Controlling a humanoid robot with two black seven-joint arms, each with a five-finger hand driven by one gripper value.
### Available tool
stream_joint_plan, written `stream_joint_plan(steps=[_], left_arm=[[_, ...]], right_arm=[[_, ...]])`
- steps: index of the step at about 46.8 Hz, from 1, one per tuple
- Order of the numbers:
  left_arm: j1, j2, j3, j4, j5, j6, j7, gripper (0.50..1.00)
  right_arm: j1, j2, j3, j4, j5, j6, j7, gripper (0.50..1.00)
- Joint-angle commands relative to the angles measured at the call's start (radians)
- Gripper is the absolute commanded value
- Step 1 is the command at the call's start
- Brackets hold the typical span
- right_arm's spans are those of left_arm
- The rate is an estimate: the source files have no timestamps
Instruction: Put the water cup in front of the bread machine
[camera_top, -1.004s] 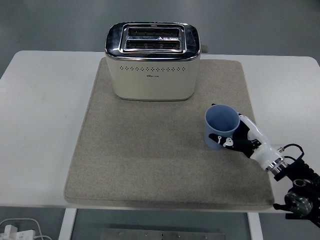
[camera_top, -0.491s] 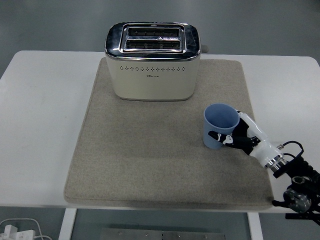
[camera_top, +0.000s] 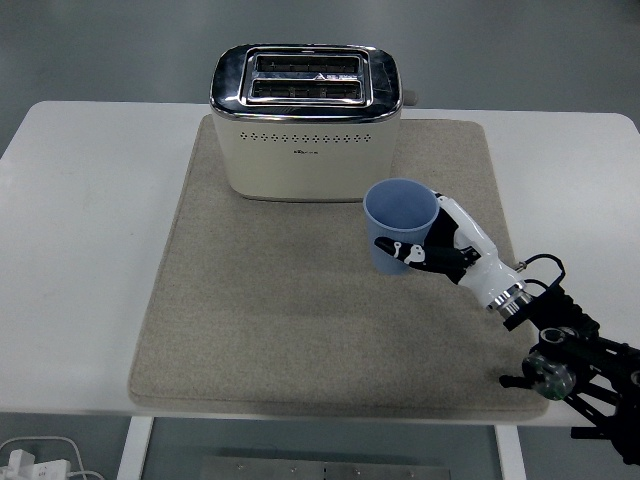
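- One arm in view: black right arm (camera_top: 570, 360) enters from the lower right corner, wrist cabling near the table's front edge; no left arm in sight.
- Right hand (camera_top: 450, 250), white and black with five fingers, is wrapped round the side of the light blue plastic water cup (camera_top: 400, 225); thumb (camera_top: 405, 251) across the cup's near wall, other fingers behind its right side. Closed grasp, holding the cup.
- Change over the last second: hand and cup have travelled left and away from the robot, off the right part of the grey felt mat (camera_top: 300, 310) towards its middle. A second ago the cup was well right of the toaster's right edge; now it is just off that front right corner.
- Cup upright, mouth open upward, looks empty. The base is slightly raised off the mat.
- Beyond the hand and to its left: cream toaster with chrome top and two slots (camera_top: 305, 120), the "bread machine", at the mat's far edge. Cup near its front face, not touching.
- Under everything: white table (camera_top: 80, 250), bare on both sides of the mat.
- Judgement: carry has only begun. The cup sits off the toaster's right front corner, so more leftward travel would centre it before setting down and opening the fingers.
- Risk: bumping the toaster's front with the rim if it drifts any farther away from the robot.
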Motion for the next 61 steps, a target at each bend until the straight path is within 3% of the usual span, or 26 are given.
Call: stream_joint_plan(steps=[1,11,39,61], left_arm=[[0.000,0.000,0.000,0.000,0.000,0.000,0.000,1.000],[0.000,0.000,-0.002,0.000,0.000,-0.002,0.000,1.000],[0.000,0.000,0.000,0.000,0.000,-0.002,0.000,1.000],[0.000,0.000,0.000,0.000,0.000,-0.002,0.000,1.000]], right_arm=[[0.026,0.026,-0.028,0.000,0.001,-0.028,0.000,0.551],[0.082,0.087,-0.071,-0.006,0.010,-0.065,0.000,0.554],[0.150,0.236,-0.085,-0.162,0.012,-0.066,0.000,0.562],[0.190,0.355,-0.097,-0.302,0.012,-0.057,0.000,0.635]])
